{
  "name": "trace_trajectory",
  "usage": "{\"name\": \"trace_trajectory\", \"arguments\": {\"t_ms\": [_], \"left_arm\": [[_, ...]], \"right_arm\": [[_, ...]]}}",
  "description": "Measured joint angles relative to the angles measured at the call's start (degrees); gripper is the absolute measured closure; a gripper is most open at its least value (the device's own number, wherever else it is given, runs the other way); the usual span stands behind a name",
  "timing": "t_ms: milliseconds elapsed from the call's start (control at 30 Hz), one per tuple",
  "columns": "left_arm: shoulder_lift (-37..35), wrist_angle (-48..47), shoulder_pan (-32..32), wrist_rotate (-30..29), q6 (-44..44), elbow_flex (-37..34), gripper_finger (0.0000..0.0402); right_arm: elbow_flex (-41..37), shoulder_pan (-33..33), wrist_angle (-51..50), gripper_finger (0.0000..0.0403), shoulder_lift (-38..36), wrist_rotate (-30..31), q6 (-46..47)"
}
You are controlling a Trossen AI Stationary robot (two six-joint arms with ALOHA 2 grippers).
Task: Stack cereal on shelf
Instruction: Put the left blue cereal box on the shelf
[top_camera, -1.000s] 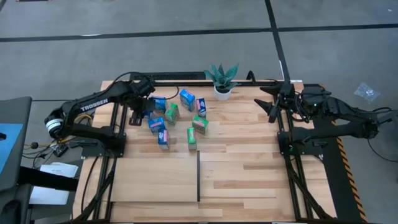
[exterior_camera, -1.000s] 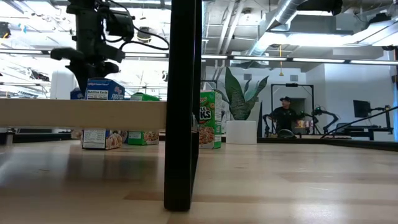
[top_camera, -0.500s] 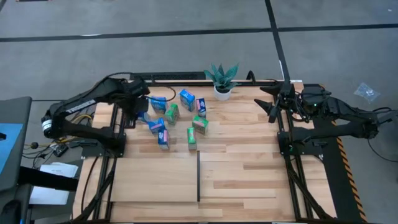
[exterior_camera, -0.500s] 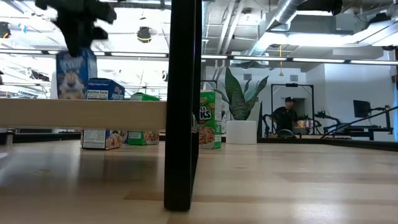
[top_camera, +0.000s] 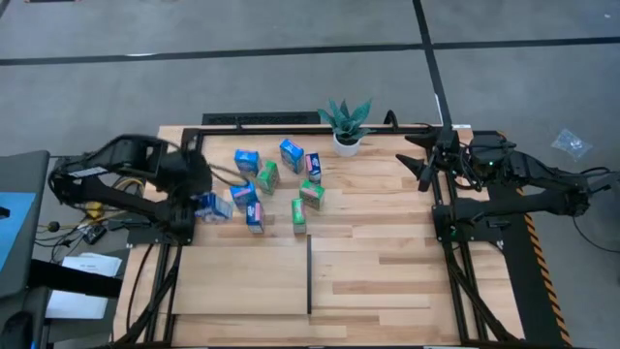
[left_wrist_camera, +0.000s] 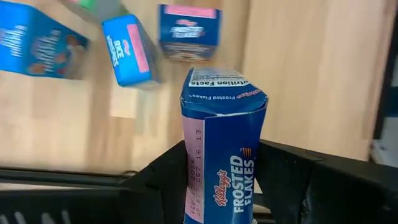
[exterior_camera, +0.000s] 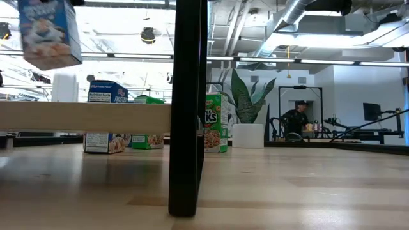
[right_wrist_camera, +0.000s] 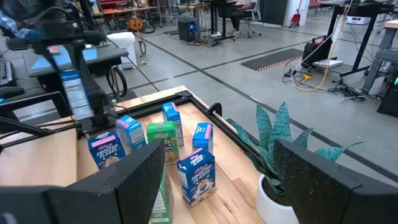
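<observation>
While the left pincer (left_wrist_camera: pixel 225 186) is clamped on a blue box (left_wrist_camera: pixel 222 149) of Frosted Flakes, gripping it low on both broad faces, the job in hand looks like carrying it to a stacking spot on the shelf (top_camera: pixel 387 271). In the high view the box (top_camera: pixel 211 205) sits at the left edge of the planks, by the black rail (top_camera: pixel 176 233); the low view shows it (exterior_camera: pixel 50 32) high in the air and tilted. To do this well, I judge the arm should level the box before lowering, come down slowly, and let go only once the base sits flat, or it may tip.

Just beyond lie the other boxes (top_camera: pixel 276 184), a loose cluster on the wood, blue and green, all standing upright; the carried box should stay clear of them. The thin black divider (top_camera: pixel 309 274) lies nearer the front, apart from the cluster. At the far edge stands a potted plant (top_camera: pixel 346 123).

The right pincer (top_camera: pixel 423 160) waits at the right rail, fingers spread apart, well away from the boxes.

Much is hidden. The low view is split by a black post (exterior_camera: pixel 188 105) and a wooden bar (exterior_camera: pixel 83 116), which cover most of the cluster. The left arm is blurred from above, so I cannot tell the box's exact tilt there. A raised shelf shows at the front left. A person (exterior_camera: pixel 295 118) is in the room behind, too small to make out.
</observation>
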Motion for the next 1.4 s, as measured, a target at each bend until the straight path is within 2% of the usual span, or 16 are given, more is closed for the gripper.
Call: {"name": "trace_trajectory", "arguments": {"t_ms": [400,533,733,867,1000,1167,1400], "left_arm": [[12.1,13.24,-27.8,-0.43,-18.76,-0.02,0.0245],[16.57,13.15,-36.36,-0.95,-24.95,-0.02,0.0245],[19.81,9.09,-45.74,-7.1,-34.35,-0.04,0.0245],[20.05,4.67,-50.31,-10.97,-39.72,-0.04,0.0245],[17.89,0.32,-52.16,-12.44,-43.4,-0.07,0.0245],[15.45,5.21,-52.73,-11.85,-44.59,-0.07,0.0245],[15.49,1.68,-52.59,-13.64,-45.45,-2.09,0.0245]], "right_arm": [[0.01,0.01,0.01,0.0081,0.02,0.0,0.55],[0.0,0.02,0.01,0.0081,0.01,-0.02,0.63],[0.0,0.02,0.01,0.0081,0.02,-0.01,0.61],[0.0,0.02,0.02,0.0081,0.02,0.0,0.61],[0.0,0.02,0.01,0.0081,0.02,-0.01,0.59],[0.0,0.01,0.02,0.0081,0.02,-0.02,0.67],[0.0,0.02,0.02,0.0081,0.02,-0.02,1.58]]}}
